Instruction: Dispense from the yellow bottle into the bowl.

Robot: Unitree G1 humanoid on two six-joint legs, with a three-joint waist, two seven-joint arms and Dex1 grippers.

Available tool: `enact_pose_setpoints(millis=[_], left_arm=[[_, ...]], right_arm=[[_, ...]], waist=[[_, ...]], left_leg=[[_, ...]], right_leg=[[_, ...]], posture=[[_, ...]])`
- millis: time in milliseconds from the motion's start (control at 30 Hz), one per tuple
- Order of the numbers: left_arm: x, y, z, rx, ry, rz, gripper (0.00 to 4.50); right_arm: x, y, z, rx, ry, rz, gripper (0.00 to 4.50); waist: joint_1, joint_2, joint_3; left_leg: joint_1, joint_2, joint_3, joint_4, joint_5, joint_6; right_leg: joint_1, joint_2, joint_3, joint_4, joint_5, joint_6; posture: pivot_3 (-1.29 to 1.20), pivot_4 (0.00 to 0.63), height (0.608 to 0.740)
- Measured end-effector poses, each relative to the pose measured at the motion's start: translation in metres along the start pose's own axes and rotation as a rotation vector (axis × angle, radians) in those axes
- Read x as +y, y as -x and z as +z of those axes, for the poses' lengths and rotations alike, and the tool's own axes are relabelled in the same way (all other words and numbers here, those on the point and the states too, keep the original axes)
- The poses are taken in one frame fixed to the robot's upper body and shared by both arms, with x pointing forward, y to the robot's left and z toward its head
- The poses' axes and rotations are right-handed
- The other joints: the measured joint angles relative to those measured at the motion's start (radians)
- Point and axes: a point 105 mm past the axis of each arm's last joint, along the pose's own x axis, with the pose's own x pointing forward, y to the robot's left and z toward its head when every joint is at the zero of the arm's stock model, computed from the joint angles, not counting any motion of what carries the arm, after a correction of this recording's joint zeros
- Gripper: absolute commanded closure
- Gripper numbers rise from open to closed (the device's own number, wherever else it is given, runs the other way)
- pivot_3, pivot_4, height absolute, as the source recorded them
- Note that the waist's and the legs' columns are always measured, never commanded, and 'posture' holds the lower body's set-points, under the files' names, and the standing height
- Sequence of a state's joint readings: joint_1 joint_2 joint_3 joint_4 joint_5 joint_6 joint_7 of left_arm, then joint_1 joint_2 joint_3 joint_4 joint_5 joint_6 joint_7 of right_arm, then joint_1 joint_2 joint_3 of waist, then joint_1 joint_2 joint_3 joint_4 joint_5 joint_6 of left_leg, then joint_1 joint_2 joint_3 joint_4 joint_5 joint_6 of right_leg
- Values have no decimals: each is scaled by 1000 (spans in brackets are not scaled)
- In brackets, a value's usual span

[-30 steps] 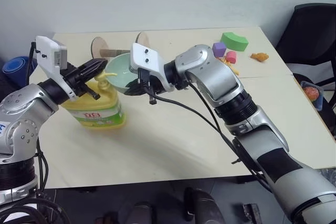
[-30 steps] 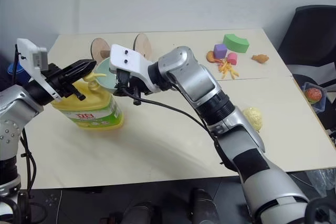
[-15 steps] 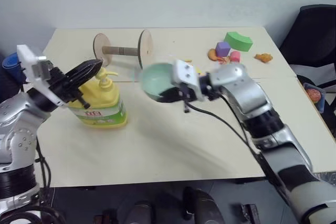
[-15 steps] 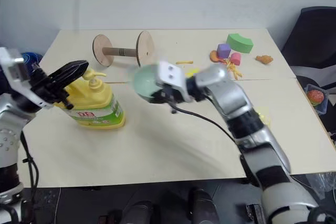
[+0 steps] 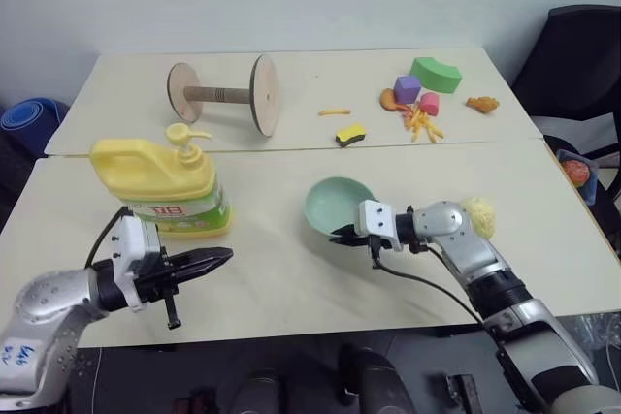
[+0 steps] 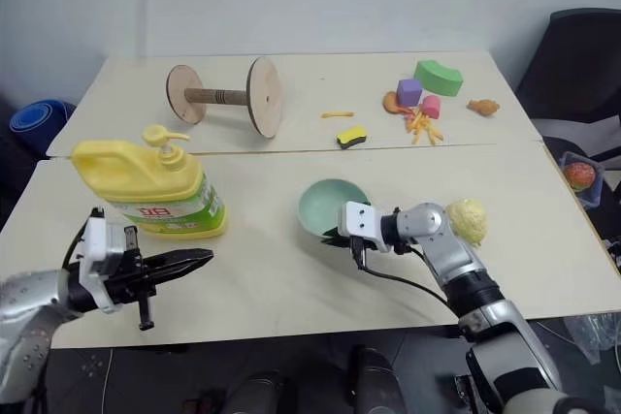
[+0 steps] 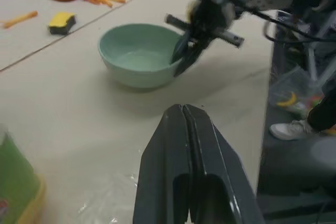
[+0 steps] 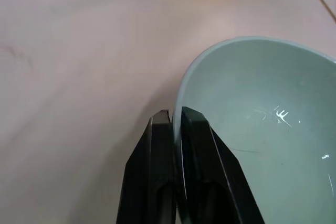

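1. Yellow bottle [image 5: 160, 186] stands upright on the near table, its pump top untouched. In the left eye view our left gripper [image 5: 215, 259] hangs low in front of it and apart from it, the forearm lying almost level and the fingers pointing across toward the bowl [image 5: 338, 205]. Those fingers are pressed together and carry nothing.
2. In the right eye view the bowl sits on the table well to the right of the bottle. Our right gripper [image 6: 335, 235] reaches in from the right, arm low and bent, tips at the bowl's near rim.
3. In the left wrist view our own two fingers [image 7: 181, 145] meet with no gap. Beyond them the bowl rests flat, with the other gripper pinching its wall.
4. In the right wrist view our fingers [image 8: 160, 129] straddle the bowl's thin rim, one outside and one inside, nipped onto it.
5. We judge the bowl is being set down or positioned. Next we need it set down fully, then released.
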State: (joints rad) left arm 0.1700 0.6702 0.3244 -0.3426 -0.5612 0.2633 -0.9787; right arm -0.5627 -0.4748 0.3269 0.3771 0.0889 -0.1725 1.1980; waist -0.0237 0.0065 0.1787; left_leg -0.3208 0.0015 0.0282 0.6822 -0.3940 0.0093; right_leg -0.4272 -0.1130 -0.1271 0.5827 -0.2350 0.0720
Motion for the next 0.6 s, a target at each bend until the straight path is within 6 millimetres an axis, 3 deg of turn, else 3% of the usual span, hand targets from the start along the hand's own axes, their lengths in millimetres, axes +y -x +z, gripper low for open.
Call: enact_pose_setpoints(millis=[133, 300, 333, 467, 600], left_arm=[[6, 16, -31, 80, 7, 75, 2641], [4, 39, -53, 139, -38, 130, 973], [1, 42, -57, 154, -46, 130, 967], [-2, 56, -74, 225, -108, 196, 967], [4, 68, -97, 286, -105, 304, 967]], right_arm=[[12, 20, 5, -86, -24, -44, 2214], [29, 70, 14, -212, -65, -194, 362], [33, 76, 15, -242, -80, -210, 20], [63, 114, -4, -206, -203, -245, 20], [65, 139, -23, -150, -197, -359, 20]], waist=[[4, 0, 0], [24, 0, 0], [25, 0, 0], [39, 1, 0], [42, -1, 0]], left_leg=[[0, 0, 0, 0, -1, 2], [1, 1, 1, 0, -5, 3], [1, 1, 1, 0, -6, 4], [2, 1, 5, 0, -9, 8], [4, 2, 8, 0, -12, 14]], right_leg=[[0, -1, 0, -1, 0, 0], [1, -1, 0, -7, 0, 0], [1, -1, 0, -7, 0, 0], [1, -2, 4, -8, 0, 0], [1, -1, 7, -7, 1, 0]], posture=[[0, 150, 740], [0, 150, 740], [0, 150, 740], [0, 150, 740], [0, 150, 740]])
